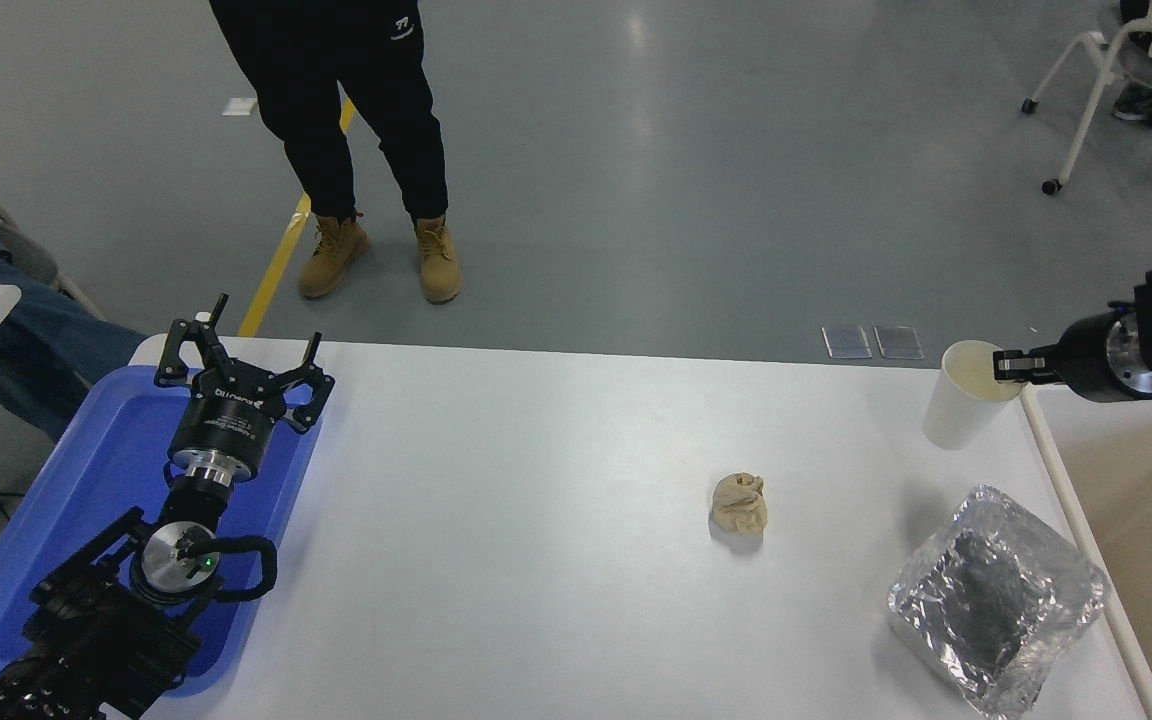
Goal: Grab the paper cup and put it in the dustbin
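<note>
Left gripper [241, 362], fingers spread, is parked over the blue tray [56, 520], far left of the dustbin [1046, 440]. Right gripper [1008, 367] is clamped on the paper cup [964, 408] rim, cup raised just left of the dustbin's rim.

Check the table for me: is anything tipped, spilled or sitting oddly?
Nothing spilled. The paper cup hangs tilted, pinched at its rim by the right gripper, near the dustbin. The crumpled paper ball and foil bag lie undisturbed.
</note>
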`<action>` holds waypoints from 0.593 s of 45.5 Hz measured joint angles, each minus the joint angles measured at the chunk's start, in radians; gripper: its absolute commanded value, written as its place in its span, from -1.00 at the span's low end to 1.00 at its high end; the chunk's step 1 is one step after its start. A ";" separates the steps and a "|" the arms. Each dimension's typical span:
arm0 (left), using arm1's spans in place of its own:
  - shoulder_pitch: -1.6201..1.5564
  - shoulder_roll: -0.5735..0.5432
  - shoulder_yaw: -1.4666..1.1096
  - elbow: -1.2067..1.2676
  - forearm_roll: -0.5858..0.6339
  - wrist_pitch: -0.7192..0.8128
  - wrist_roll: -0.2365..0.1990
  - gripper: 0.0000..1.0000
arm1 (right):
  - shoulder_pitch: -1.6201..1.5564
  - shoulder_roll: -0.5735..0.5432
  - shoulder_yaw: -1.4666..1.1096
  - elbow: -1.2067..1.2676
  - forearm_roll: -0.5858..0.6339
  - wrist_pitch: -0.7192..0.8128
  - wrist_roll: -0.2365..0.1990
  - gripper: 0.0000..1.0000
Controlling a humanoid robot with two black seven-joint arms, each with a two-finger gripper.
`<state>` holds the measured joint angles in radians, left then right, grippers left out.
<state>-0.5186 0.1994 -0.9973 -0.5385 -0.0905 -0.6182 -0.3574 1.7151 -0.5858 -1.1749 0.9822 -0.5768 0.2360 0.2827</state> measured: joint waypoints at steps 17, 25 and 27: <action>0.000 0.000 -0.001 0.000 0.000 -0.002 0.001 1.00 | 0.333 -0.015 -0.186 0.194 0.004 0.062 -0.001 -1.00; 0.000 0.000 -0.001 0.000 0.000 -0.002 0.001 1.00 | 0.440 -0.017 -0.254 0.241 0.005 0.083 0.000 -1.00; 0.000 0.000 -0.001 0.000 0.000 -0.002 0.001 1.00 | 0.463 -0.018 -0.269 0.250 0.005 0.088 0.000 -1.00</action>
<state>-0.5184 0.1994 -0.9985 -0.5383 -0.0905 -0.6197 -0.3560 2.1776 -0.6035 -1.4438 1.2325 -0.5719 0.3236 0.2824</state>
